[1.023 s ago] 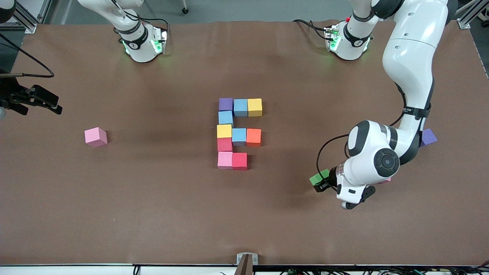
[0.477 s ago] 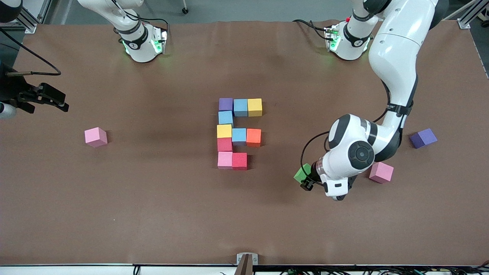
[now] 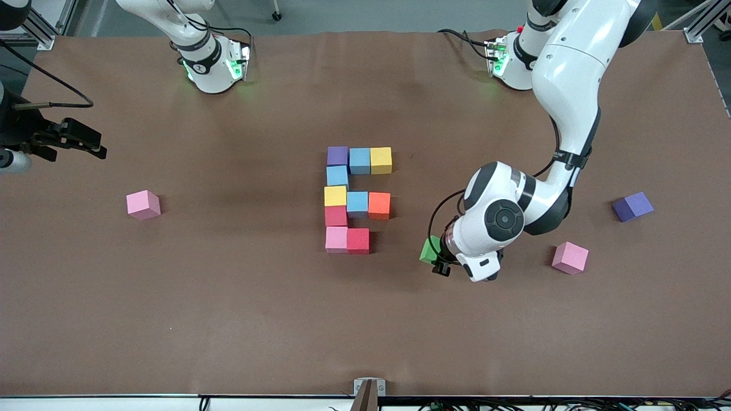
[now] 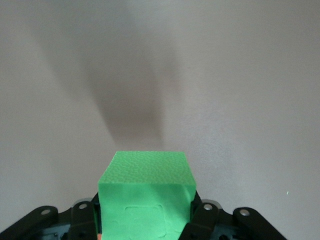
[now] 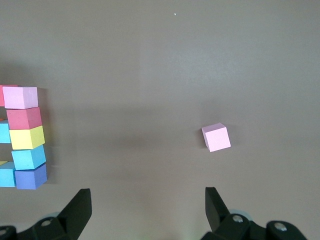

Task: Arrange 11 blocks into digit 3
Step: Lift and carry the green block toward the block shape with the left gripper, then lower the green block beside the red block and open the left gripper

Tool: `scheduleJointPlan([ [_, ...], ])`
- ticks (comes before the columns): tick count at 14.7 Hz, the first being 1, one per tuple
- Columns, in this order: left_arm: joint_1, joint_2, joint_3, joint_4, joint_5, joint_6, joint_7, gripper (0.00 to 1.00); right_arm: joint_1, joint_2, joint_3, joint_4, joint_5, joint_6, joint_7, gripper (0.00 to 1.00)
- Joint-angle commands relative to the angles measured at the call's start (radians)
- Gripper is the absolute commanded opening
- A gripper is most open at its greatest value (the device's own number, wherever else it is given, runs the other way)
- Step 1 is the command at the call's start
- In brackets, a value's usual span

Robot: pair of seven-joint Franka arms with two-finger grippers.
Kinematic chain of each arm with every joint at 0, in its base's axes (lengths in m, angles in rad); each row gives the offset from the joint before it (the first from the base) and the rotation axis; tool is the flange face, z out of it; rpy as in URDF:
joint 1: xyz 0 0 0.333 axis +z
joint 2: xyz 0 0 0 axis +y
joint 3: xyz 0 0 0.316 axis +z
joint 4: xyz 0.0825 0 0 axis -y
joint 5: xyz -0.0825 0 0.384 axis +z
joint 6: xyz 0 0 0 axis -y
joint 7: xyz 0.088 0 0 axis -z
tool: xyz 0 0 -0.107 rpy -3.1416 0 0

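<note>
Since the earlier frame my left gripper [image 3: 438, 258] has carried the green block [image 3: 429, 249] toward the figure, uncovering the pink block [image 3: 569, 257] at the left arm's end of the table. My fingers are pinching the green block, which the left wrist view shows seated squarely between them [image 4: 145, 197], clear of the table [image 3: 228, 319].

Status of the digit 3 [image 3: 357, 198]: ten cubes are placed. The top row, purple, light blue, yellow, is complete. The middle row, yellow, light blue, orange, is complete. The row nearest the front camera holds only a pink cube [image 3: 336, 238] and a red cube [image 3: 358, 240]. The vacant slot lies just beside the red cube, toward the left arm's end.

Step in hand: transport of the eleventh cube. I judge the task nearly finished. The next move calls for travelling on to that slot, squaring the cube with the red one, lowering until it sits flush, then releasing without nudging the row.

My right gripper [image 5: 147, 212] waits with fingers spread wide, over the right arm's end of the table near a stray pink block [image 3: 143, 204]. A spare purple block [image 3: 633, 206] lies unused.
</note>
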Motion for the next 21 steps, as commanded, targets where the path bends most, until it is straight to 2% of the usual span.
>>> scheduleJointPlan([
  [1,-0.035,-0.020,0.005,-0.038,0.013,0.003,-0.199,0.06,-0.007,-0.021,0.000,-0.010,0.018,0.001,-0.002,1.00],
  [5,-0.121,0.009,0.016,-0.029,0.021,0.030,-0.402,0.06,-0.001,-0.018,0.004,-0.009,0.020,0.024,-0.002,1.00],
  [7,-0.153,0.032,0.019,-0.027,0.079,0.087,-0.503,0.06,-0.001,-0.018,0.006,-0.007,0.020,0.024,-0.002,1.00],
  [10,-0.179,0.065,0.017,-0.020,0.192,0.104,-0.626,0.06,0.003,-0.018,0.006,-0.009,0.021,0.026,-0.002,1.00],
  [15,-0.218,0.109,0.019,0.054,0.203,0.135,-0.715,0.06,0.011,-0.018,0.006,-0.007,0.021,0.028,-0.002,1.00],
  [19,-0.287,0.135,0.077,0.059,0.200,0.179,-0.761,0.05,0.025,-0.018,0.006,-0.007,0.021,0.032,0.000,1.00],
  [21,-0.291,0.147,0.082,0.060,0.200,0.184,-0.762,0.05,0.023,-0.019,0.006,-0.009,0.020,0.032,-0.002,1.00],
])
